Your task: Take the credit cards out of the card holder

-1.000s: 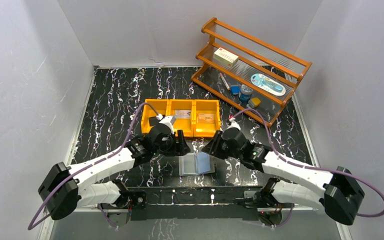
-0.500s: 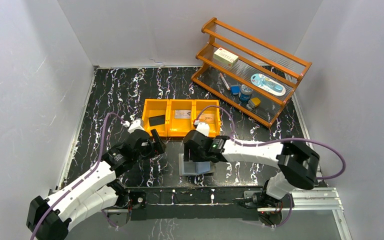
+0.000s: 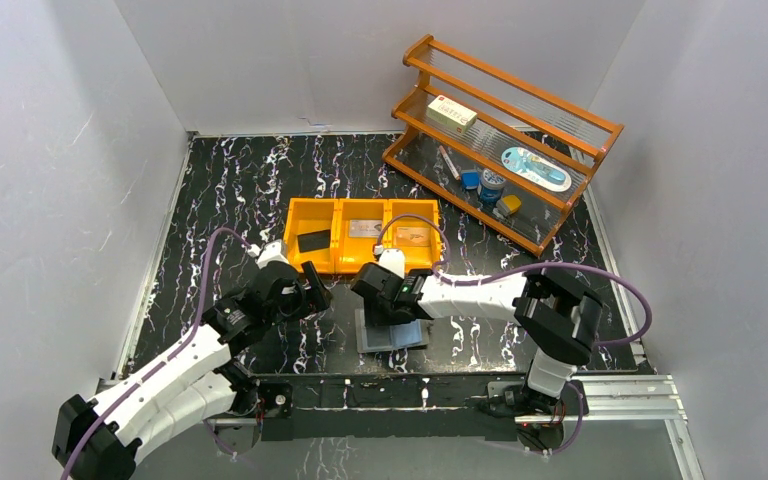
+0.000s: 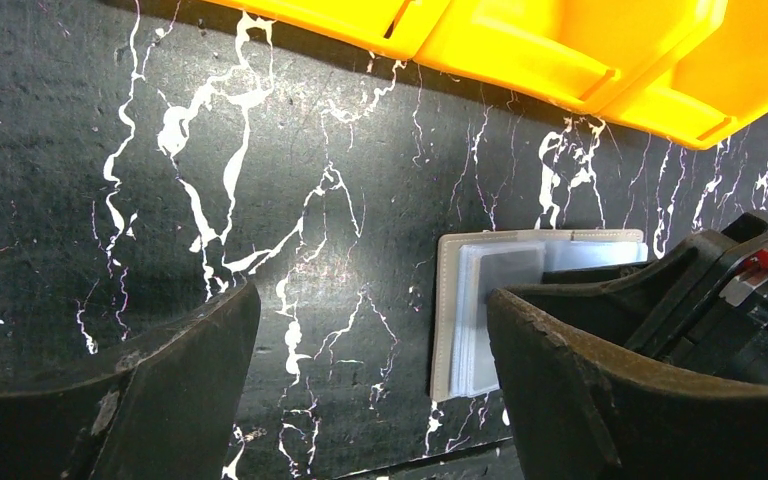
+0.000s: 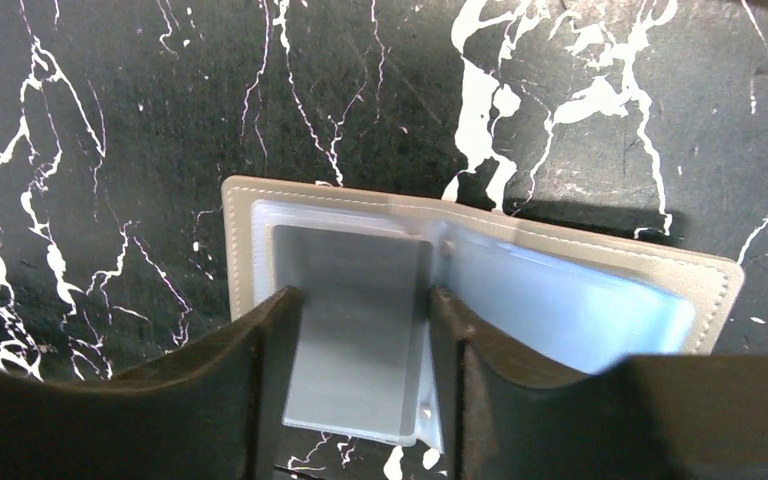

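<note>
Lying open on the marbled table [image 4: 160, 150], the card holder [image 5: 580, 290] is straddled by the right gripper [image 5: 360, 310], fingers set beside both edges of a grey card [image 5: 355, 380], grip untellable, while the left gripper [image 4: 370, 300] is held spread just beside the holder.

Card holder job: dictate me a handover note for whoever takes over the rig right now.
Left pincer: open, empty, above the table left of the card holder.
Right pincer: over the open holder, straddling what looks like a grey card; grip unclear.
Done: black card, silvery card, tan card lie in the orange bin, one per compartment.
Left: draw out the grey card, then check remaining sleeves.
</note>
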Available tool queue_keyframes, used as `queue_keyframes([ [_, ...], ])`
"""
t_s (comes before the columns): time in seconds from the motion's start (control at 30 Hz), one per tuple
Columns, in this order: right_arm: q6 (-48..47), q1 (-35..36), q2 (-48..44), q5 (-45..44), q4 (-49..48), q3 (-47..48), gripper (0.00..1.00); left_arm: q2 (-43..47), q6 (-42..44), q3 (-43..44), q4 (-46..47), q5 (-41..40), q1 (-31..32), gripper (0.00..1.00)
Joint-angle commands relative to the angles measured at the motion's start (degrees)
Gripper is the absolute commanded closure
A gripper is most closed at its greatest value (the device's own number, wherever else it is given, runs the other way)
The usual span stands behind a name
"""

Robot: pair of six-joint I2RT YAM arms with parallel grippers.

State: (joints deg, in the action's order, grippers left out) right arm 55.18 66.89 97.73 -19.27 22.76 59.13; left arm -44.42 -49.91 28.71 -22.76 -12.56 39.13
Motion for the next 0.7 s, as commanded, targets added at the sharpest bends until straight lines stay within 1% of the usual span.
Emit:
queue_keyframes([
  [0.0, 1.1, 0.3, 0.3, -0.3, 0.6, -1.2, 0.49, 0.4, 0.7, 0.0, 0.4, 1.1, -0.2, 0.17],
  [0.1, 1.8, 0.2, -0.6, 0.9, -1.6, -3.6, 0.58, -0.4, 0.8, -0.1, 1.4, 2.5, -0.2, 0.17],
  [0.23, 2.6, -0.3, -2.7, 2.9, -6.3, -7.6, 0.75, -1.9, 1.2, -0.3, 3.3, 4.7, -0.2, 0.17],
  [0.33, 2.4, -1.1, -3.9, 5.4, -10.1, -10.4, 0.86, -3.1, 1.7, -0.4, 4.9, 6.6, -0.2, 0.16],
  [0.4, 2.6, -1.7, -4.3, 6.5, -11.8, -11.7, 0.90, -3.9, 2.0, -0.3, 5.7, 7.7, -0.2, 0.16],
  [0.47, 2.6, -2.2, -4.7, 7.8, -13.6, -12.9, 0.97, -4.6, 2.3, -0.1, 6.2, 8.6, -0.2, 0.16],
  [0.53, 2.6, -2.9, -4.9, 9.3, -15.4, -14.1, 1.00, -5.2, 2.6, -0.1, 6.6, 9.2, -0.2, 0.16],
  [0.67, 4.0, -5.6, -5.4, 14.0, -21.0, -18.7, 1.00, -6.2, 3.0, -0.2, 8.3, 11.2, -0.2, 0.16],
])
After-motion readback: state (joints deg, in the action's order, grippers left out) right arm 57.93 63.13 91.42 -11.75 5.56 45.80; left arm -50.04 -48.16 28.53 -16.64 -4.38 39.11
